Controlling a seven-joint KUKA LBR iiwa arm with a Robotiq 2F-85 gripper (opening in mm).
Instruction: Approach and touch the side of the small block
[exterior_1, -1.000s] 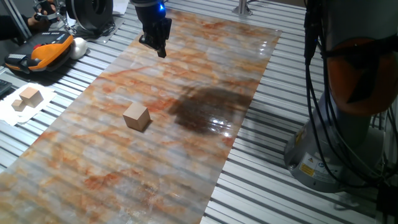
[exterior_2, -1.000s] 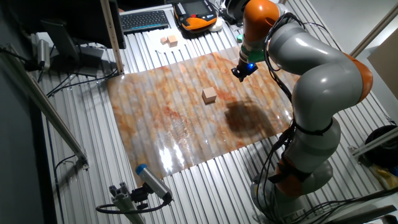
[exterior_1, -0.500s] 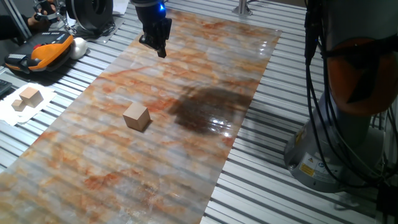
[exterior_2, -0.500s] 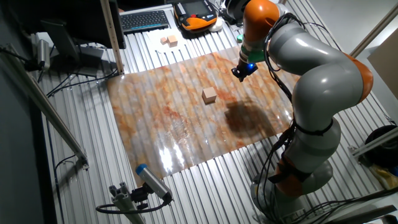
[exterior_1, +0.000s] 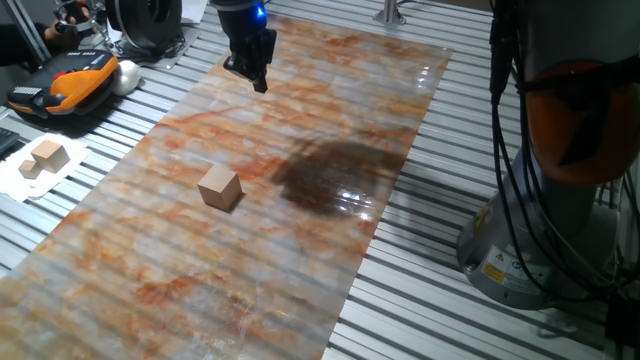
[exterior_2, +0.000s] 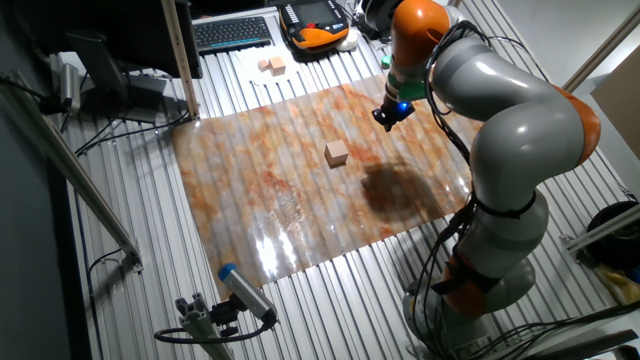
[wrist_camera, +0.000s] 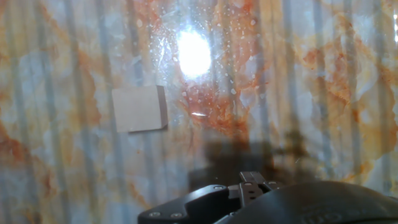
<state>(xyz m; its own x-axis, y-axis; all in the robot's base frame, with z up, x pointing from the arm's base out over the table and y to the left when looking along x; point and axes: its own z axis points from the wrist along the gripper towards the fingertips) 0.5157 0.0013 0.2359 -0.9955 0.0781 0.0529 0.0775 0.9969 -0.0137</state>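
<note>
Nothing has shifted over the last second: in one fixed view the dark two-finger gripper (exterior_1: 254, 72) hangs in the same spot near the upper left of the frame as before, above the far end of the glossy orange-and-grey marbled sheet (exterior_1: 400, 90), and the small plain light-tan wooden cube (exterior_1: 219, 187) sits where it was, left of centre on that sheet and well apart from the gripper. The other fixed view agrees, with the cube (exterior_2: 337, 153) near the middle of the frame and the gripper (exterior_2: 388, 116) up and to its right. From the hand view the cube (wrist_camera: 138, 108) lies in the left half of the frame, beside a bright glare spot, with only a dark part of the hand showing at the bottom edge. The fingers look close together and hold nothing, though how far they stand apart I cannot tell. The stillness suggests the approach has not yet begun, so the whole travel toward the cube's side remains. A pair of pale wooden blocks on white paper (exterior_1: 42, 158) lies off the sheet at the left edge.
</note>
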